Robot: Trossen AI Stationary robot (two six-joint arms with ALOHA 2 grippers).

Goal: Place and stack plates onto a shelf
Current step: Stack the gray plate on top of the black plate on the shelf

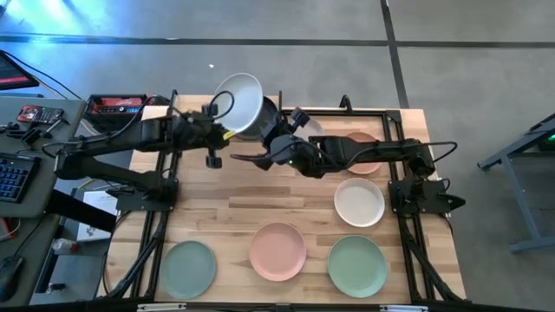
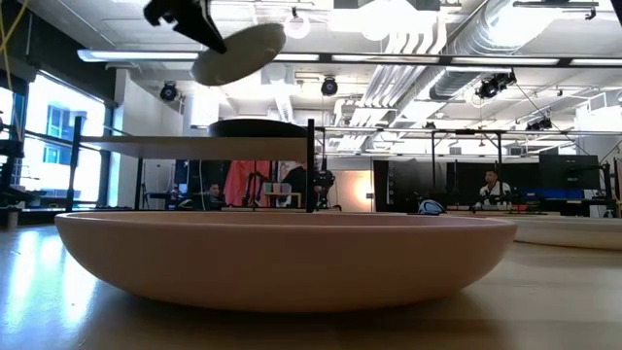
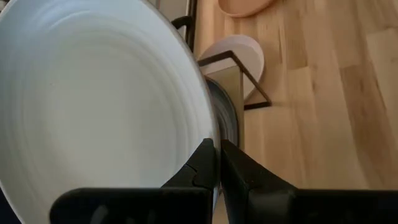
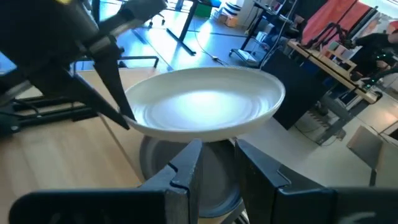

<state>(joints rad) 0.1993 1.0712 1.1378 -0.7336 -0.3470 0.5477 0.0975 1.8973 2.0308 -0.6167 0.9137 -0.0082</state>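
Observation:
A white plate (image 1: 238, 102) hangs tilted in the air above the shelf (image 2: 175, 146), and my left gripper (image 3: 217, 154) is shut on it. A black plate (image 2: 258, 126) lies flat on the shelf's wooden board, straight under the white one. My right gripper (image 4: 216, 152) reaches in from the table's right. Its fingers are apart, just below the white plate's rim (image 4: 214, 134), on the side away from my left gripper. My left gripper pinches the white plate's rim (image 3: 213, 134) between its two fingers, one on the upper face and one underneath. It reaches in from the table's left. The plate is lifted clear, tilted, its far side higher. I cannot tell whether my right gripper's fingertips touch the plate's underside.
A terracotta plate (image 1: 362, 152) and a beige-white plate (image 1: 359, 201) lie on the right of the table. A pink (image 1: 277, 251), a sage green (image 1: 356, 264) and a pale grey-green plate (image 1: 186, 269) lie along the near edge. Another pale plate (image 3: 244, 53) sits by the shelf's black uprights.

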